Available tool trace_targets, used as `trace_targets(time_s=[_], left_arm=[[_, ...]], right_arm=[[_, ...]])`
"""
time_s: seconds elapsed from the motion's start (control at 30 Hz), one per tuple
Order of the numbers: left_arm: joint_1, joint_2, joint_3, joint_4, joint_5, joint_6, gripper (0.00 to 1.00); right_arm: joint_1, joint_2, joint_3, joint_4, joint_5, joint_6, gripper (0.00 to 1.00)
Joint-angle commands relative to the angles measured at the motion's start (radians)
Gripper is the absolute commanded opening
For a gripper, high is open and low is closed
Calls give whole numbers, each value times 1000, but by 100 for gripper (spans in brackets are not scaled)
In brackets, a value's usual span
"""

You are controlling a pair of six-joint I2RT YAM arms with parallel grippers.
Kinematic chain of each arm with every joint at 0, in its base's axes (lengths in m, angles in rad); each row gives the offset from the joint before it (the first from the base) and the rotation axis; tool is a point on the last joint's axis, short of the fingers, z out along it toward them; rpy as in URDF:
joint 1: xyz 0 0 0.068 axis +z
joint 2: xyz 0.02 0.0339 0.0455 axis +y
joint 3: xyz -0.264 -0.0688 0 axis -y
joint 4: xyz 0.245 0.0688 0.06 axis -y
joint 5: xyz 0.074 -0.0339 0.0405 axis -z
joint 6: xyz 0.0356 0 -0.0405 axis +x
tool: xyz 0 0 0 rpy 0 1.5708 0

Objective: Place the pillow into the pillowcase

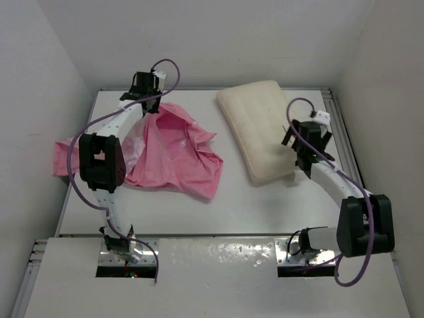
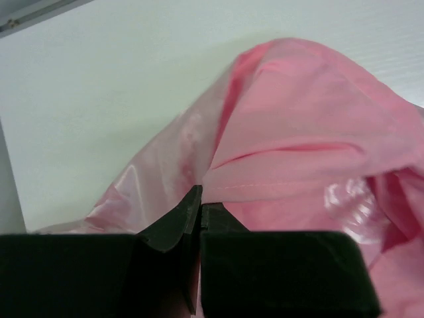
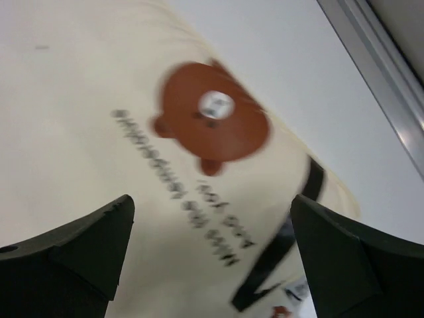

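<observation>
Opening the case is the step in hand. The left end effector [image 2: 199, 207], its arm stretched to the far left of the worktop [image 1: 232, 209], is pinched tight on an edge of the pink pillowcase [image 1: 173, 149]. The right end effector [image 3: 211, 202] hovers spread wide and empty over the pillow [image 1: 257, 129], which lies at far right, its arm bent back. Next, I judge, it must drop and grip the pillow.

You have bare table [image 1: 265, 212] across the near side, between the arm bases [image 1: 126, 248] and the cloth. A lane runs between the pillowcase [image 1: 173, 149] and the pillow [image 1: 257, 129], tightest about midway. The pillowcase spills over the left table edge, blocking that side; the pillow lies near the right rail [image 1: 341, 132]. Walls [image 1: 40, 79] close three sides
</observation>
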Motion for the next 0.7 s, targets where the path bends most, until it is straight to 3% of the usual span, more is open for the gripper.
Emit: trace_targets(time_s=[0.0,0.1,0.2,0.37,0.47,0.6,0.67], left_arm=[[-31,-53,16,-33,76,-1,0],[-40,-67,13,-45,91,0,0],[-37,-73,11,-47,91,-9,0],[-38,-87,4,-41,93,-23,0],[-35,-96,4,-44,85,-27,0],[-35,-104,-4,-41,82,-41,0],[-34,-104,-9,-41,83,-43,0]], right_arm=[[169,1,117,-38,167,-291,99],[327,25,156,115,168,-394,99],[378,172,266,129,83,-443,99],[424,550,661,-136,139,-468,99],[450,668,722,-72,100,-545,99],[438,818,867,-226,52,-480,99],[439,868,895,-268,33,-480,88]])
